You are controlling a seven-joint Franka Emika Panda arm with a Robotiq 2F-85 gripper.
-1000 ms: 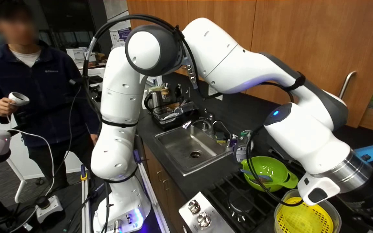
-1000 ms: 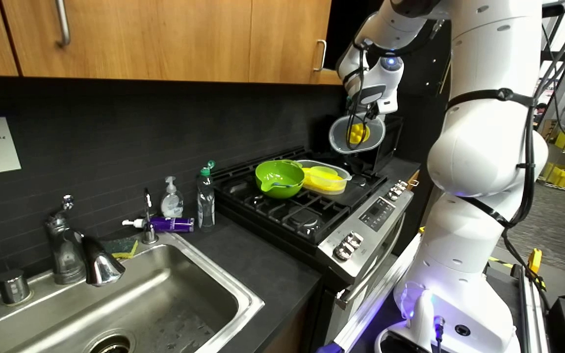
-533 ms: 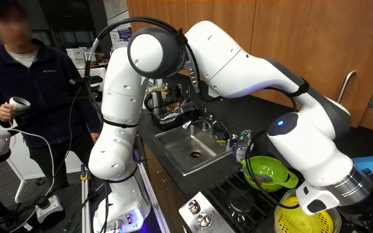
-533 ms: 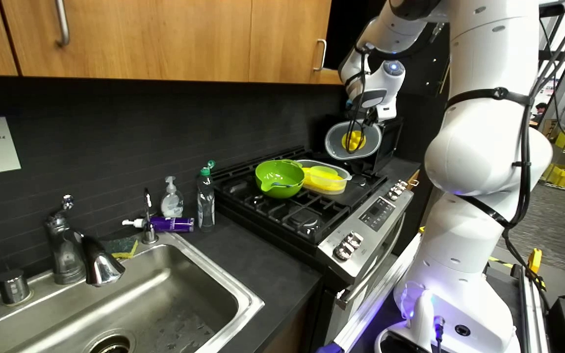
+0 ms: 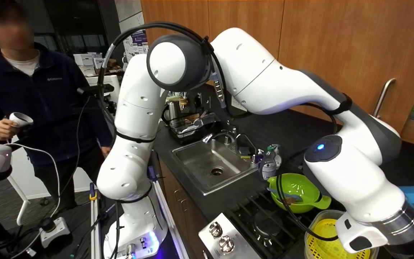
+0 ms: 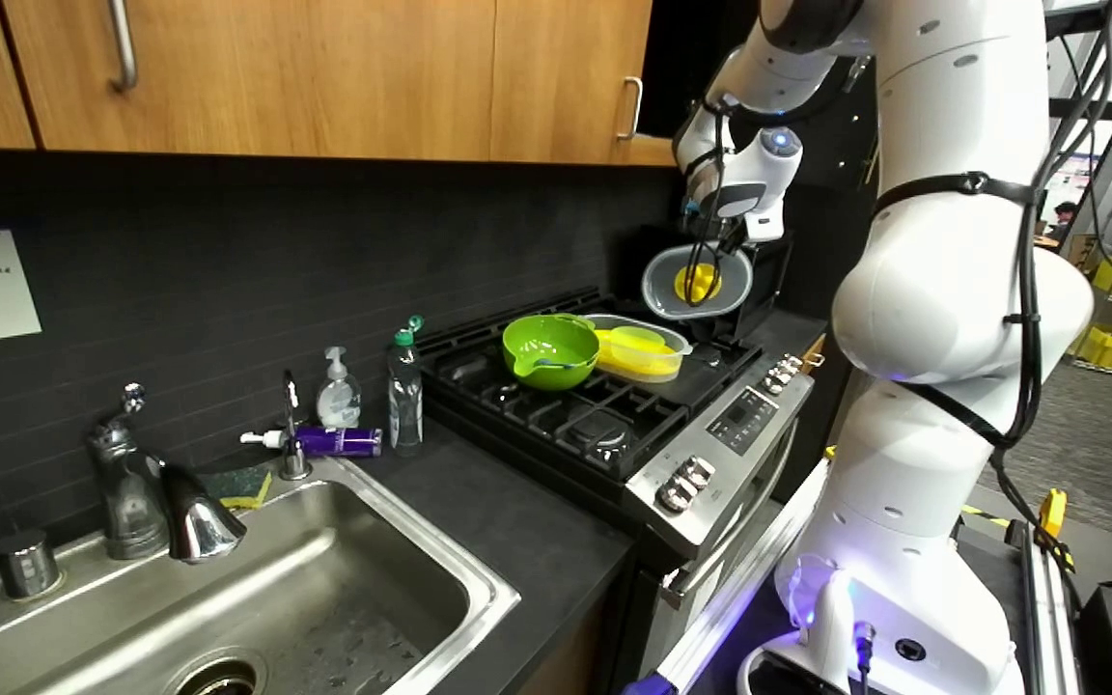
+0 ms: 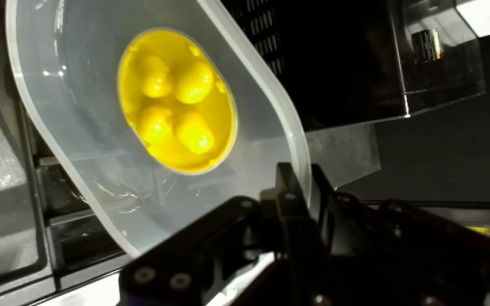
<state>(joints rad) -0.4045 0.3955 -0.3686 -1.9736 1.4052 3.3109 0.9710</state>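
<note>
We see the gas range first, a broad block of black grates and a steel front. In the wrist view, a black boxy appliance shows rows of narrow slots. Above the range's far side, in an exterior view, hangs the translucent plastic tub, smooth, oblong and round-ended. It is tipped, its open mouth turned toward that camera; in the wrist view its long axis slants from upper left to lower right. There we see the gripper clamped on the rim near the tub's lower right, only the thin wall between its jaws. On the range top we find a second clear tub with a yellow perforated strainer inside, and just beside it a glossy green bowl with a pouring spout. A shiny yellow oval insert with four rounded domes sits at the held tub's floor; we cannot tell whether it is fixed. A blue utensil leans in the bowl.
</note>
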